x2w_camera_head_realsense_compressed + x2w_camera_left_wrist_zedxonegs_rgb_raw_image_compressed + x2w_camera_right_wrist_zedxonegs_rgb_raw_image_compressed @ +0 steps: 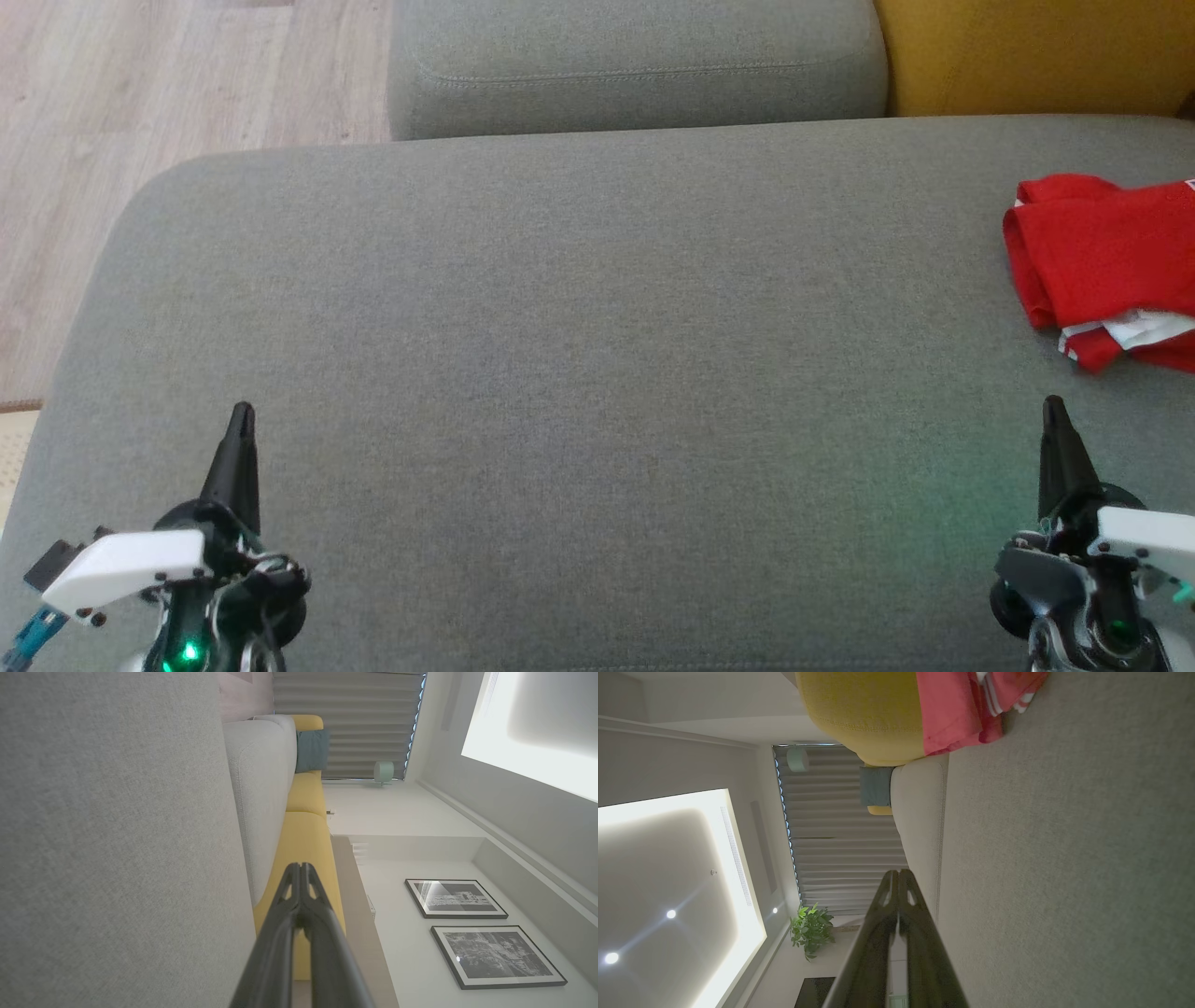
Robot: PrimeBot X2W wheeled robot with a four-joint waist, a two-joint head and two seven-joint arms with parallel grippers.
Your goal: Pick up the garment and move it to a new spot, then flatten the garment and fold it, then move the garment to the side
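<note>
Your left claw (pixel 243 415) closed tight and empty, your right claw (pixel 1054 408) closed tight and empty too, red garment (pixel 1111 257) bunched at the right edge of the grey sofa seat (pixel 597 373), apart from both claws

You've got a grey sofa seat (pixel 597 327): woven cloth, matt, fine-grained. Garment (pixel 1102 252): soft red cloth, white trim, creased. Floor (pixel 140 93): pale wood planks, low sheen. Left tool (pixel 243 415) and right tool (pixel 1053 408): both dark smooth plastic, faintly glossy. The yellow backrest (pixel 1027 56) is coarse cloth.
</note>
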